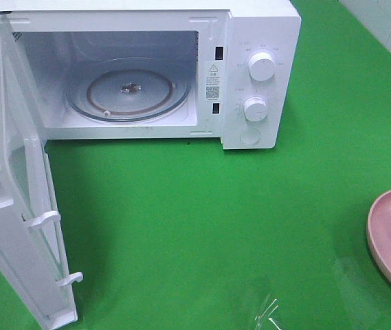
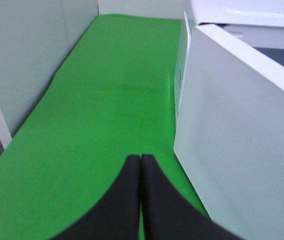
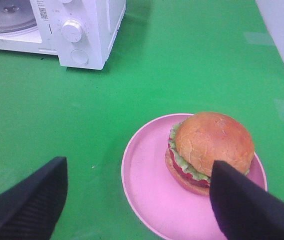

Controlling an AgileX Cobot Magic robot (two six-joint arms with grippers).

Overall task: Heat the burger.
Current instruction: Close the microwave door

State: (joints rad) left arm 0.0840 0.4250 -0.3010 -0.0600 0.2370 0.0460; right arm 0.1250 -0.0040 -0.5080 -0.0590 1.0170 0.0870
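At the near right of the green table point(image 1: 202, 220) sits a pink plate point(image 3: 146, 195) with the burger point(image 3: 211, 150) on its right half, untouched. The right gripper point(image 3: 137, 200) hangs above the plate's near side with its jaws spread wide and nothing between them; one finger point(image 3: 246, 210) overlaps the burger's near edge in the wrist view, though contact cannot be told.

At the near left, the left gripper point(image 2: 141, 200) is pressed fully closed on nothing, just beside the outer face of the microwave door point(image 2: 241, 150), which stands swung wide open.

At the far side the microwave point(image 1: 250, 75) shows its glass turntable point(image 1: 128, 91) bare.

The opening step looks done and the pick-up is in hand. Next, the right gripper likely needs to drop, close on the plate rim or the burger, and carry it left and far onto the turntable.
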